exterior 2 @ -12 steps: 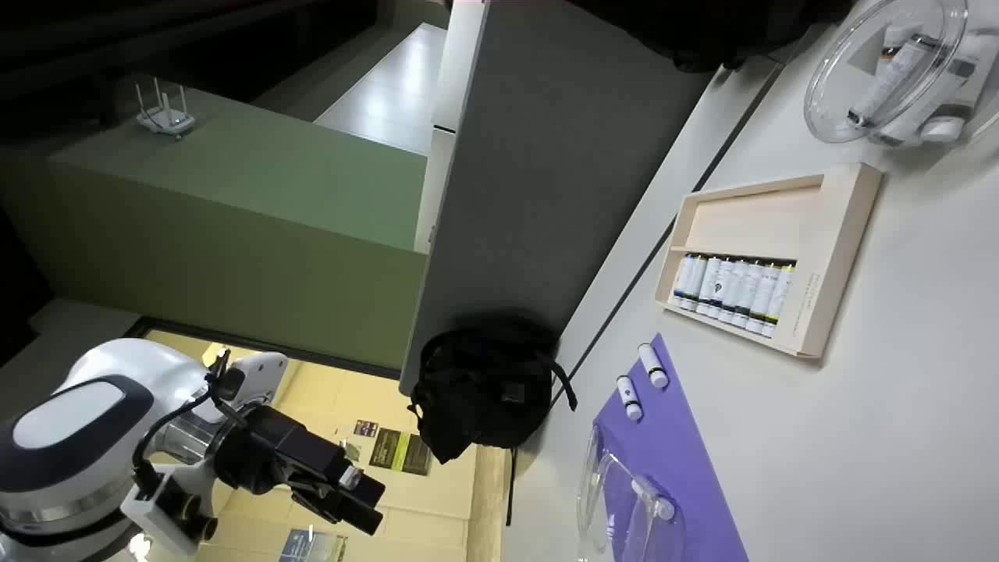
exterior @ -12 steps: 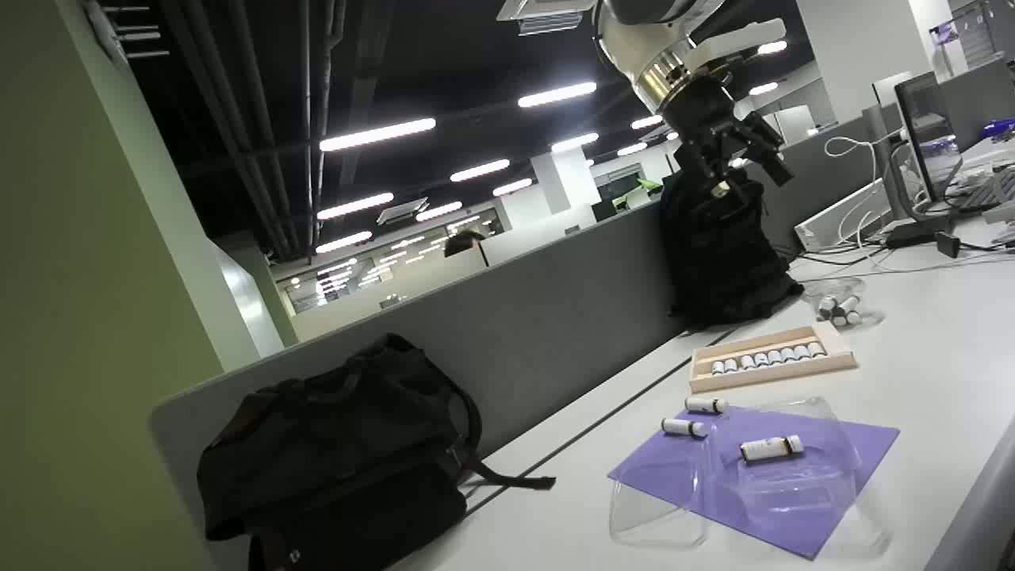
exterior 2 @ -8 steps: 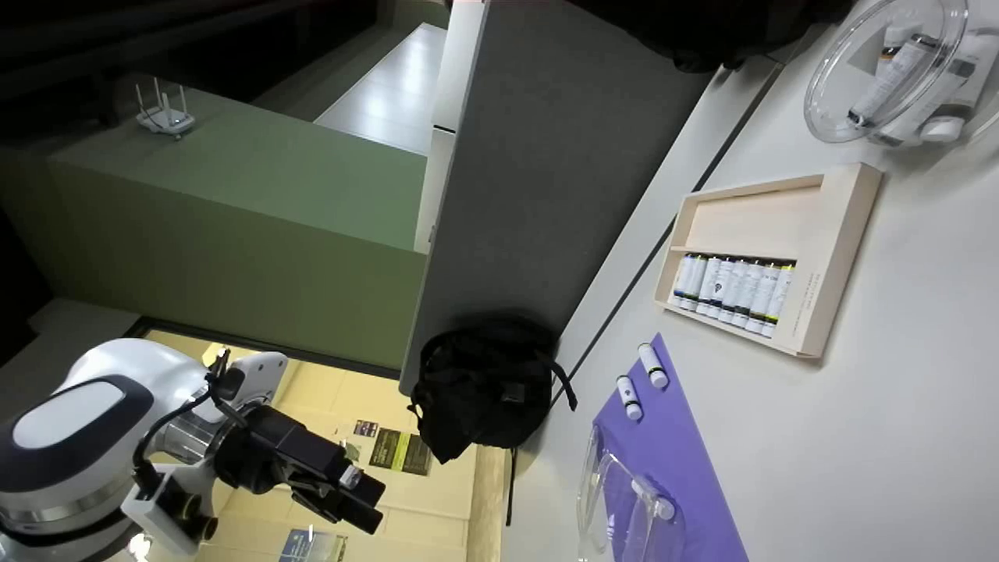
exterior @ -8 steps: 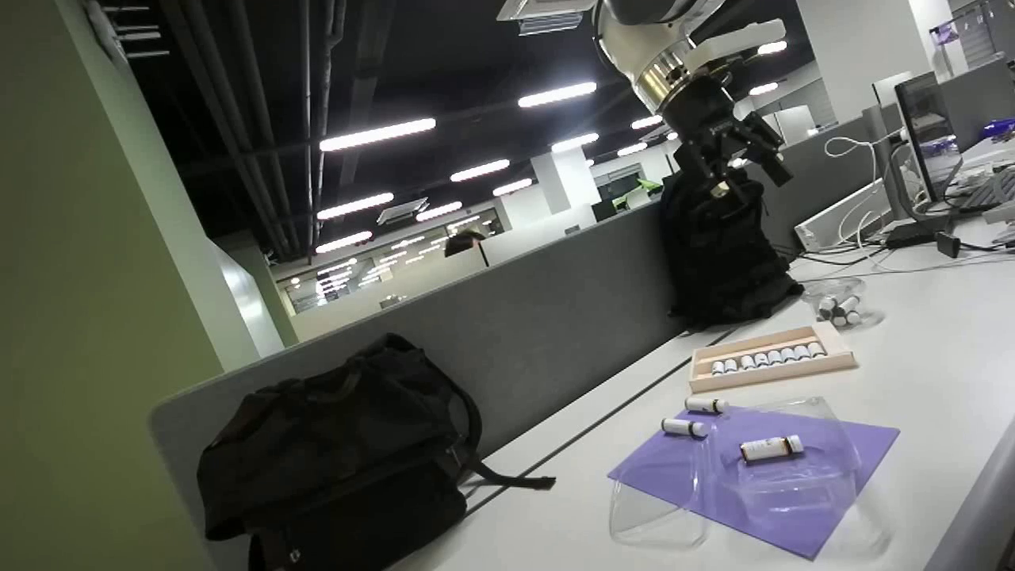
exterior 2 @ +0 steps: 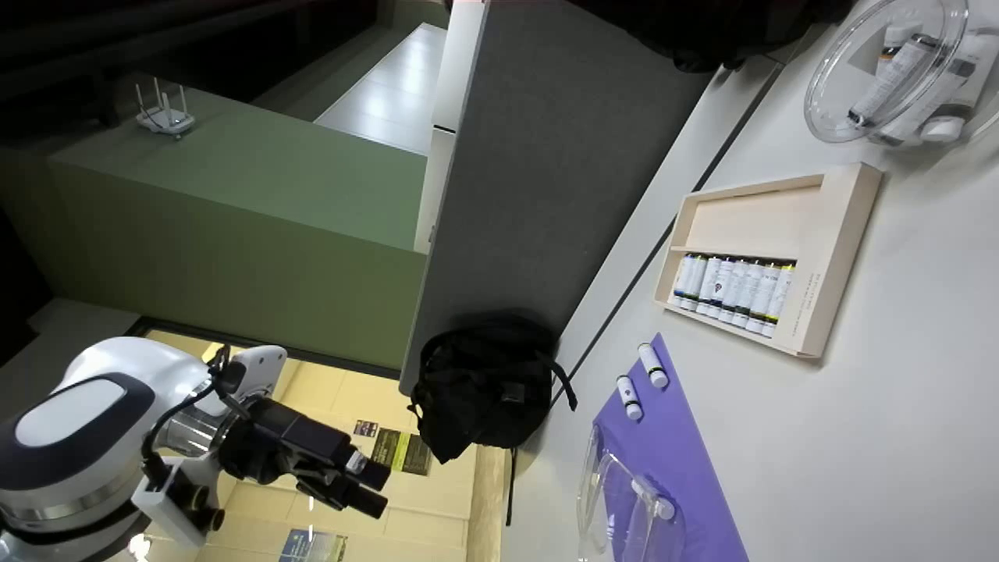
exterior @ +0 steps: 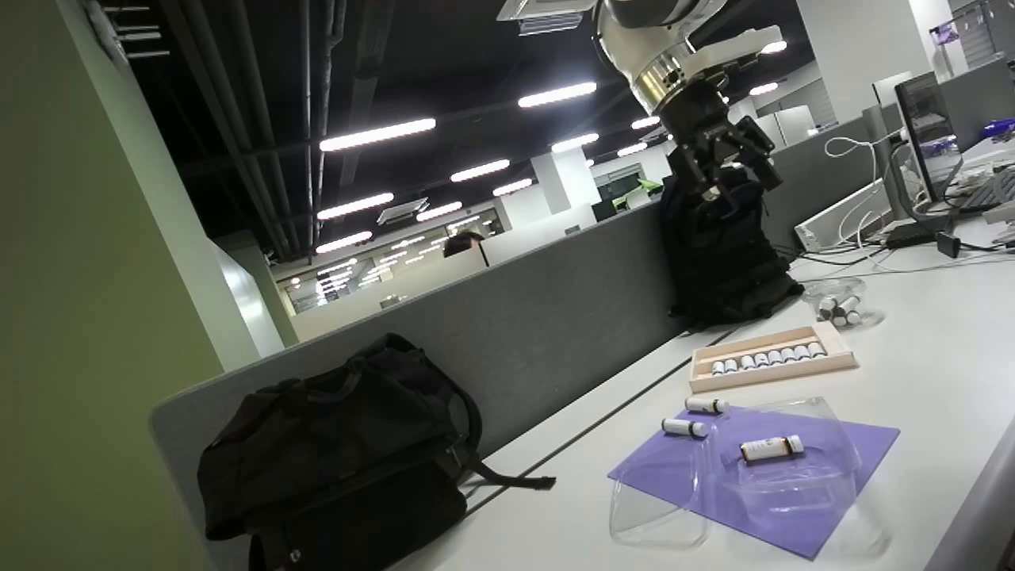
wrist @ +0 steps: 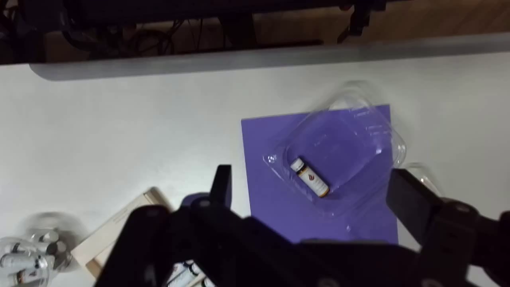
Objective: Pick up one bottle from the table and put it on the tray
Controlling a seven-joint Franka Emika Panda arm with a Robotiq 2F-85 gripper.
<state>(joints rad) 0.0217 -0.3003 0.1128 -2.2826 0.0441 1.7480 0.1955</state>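
Bottle point(wrist: 310, 177), possibly the one wanted, is framed well below the widely spread tool point(wrist: 310, 190), its length slanted to the closing line. A turn may be needed first.

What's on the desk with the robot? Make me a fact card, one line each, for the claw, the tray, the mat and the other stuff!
Claw: open, empty, up in the air
Tray: wood, on the table, with a row of bottles in one part
Mat: purple, flat on the table
Clear box: on the mat, poking past its edge, with one bottle lying in it
Loose bottles: two, lying at the mat's edge
Clear tub: holds more bottles
Bags: two, black
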